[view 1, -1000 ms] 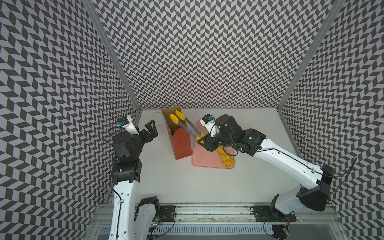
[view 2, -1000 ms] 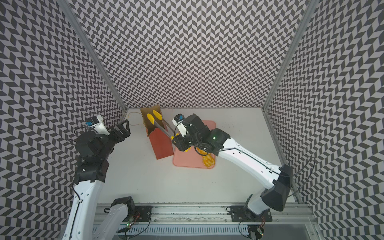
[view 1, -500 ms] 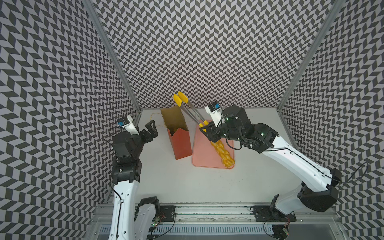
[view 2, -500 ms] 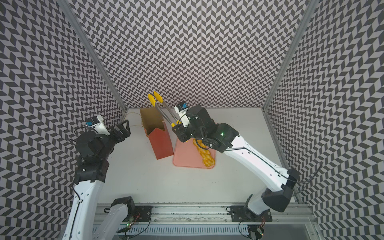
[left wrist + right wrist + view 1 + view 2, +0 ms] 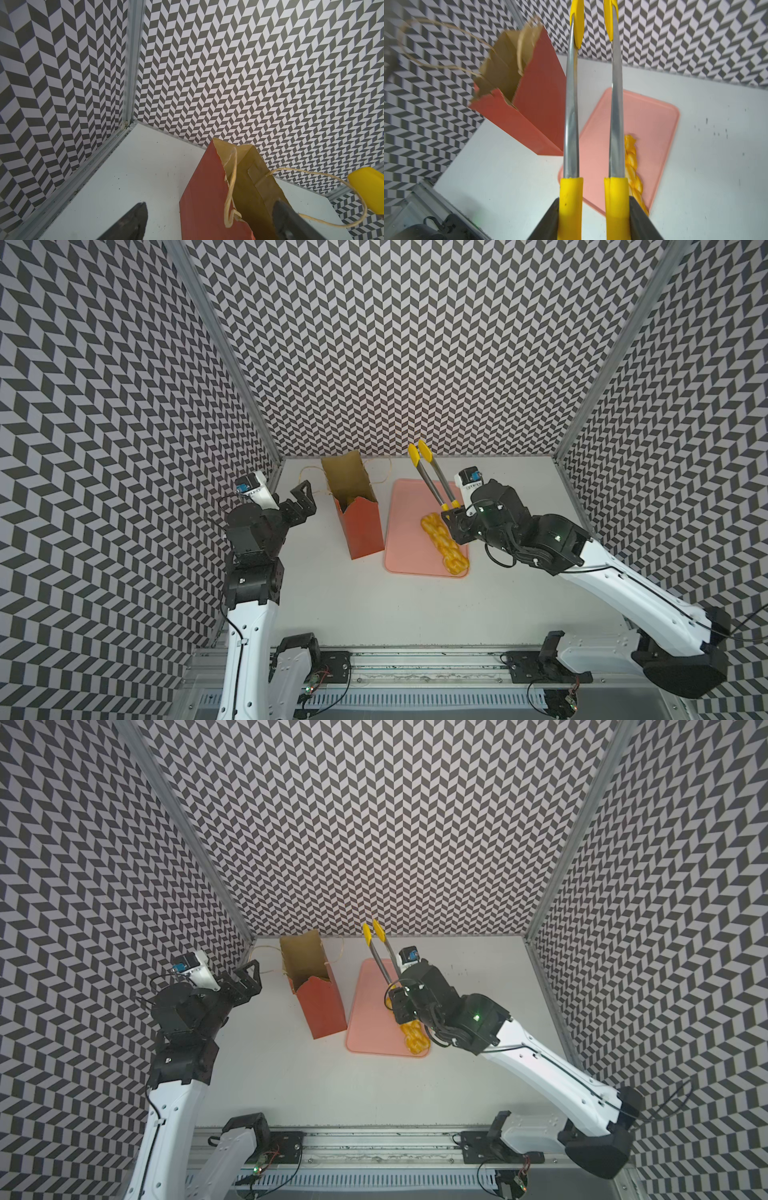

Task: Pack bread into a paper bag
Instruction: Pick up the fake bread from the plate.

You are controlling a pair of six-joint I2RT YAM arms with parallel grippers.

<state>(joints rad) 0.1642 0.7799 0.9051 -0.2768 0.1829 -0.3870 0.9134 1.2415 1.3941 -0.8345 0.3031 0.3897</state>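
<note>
yellow-gripped tongs, pinched in the right jaws, spare the braided loaf a direct squeeze; left jaws gape near the paper bag. probably to steady it.

Left arm and right arm, white long links, black joint housings, black left gripper, white wrist cameras with blue tabs, thin black cables, green light on right arm
</note>
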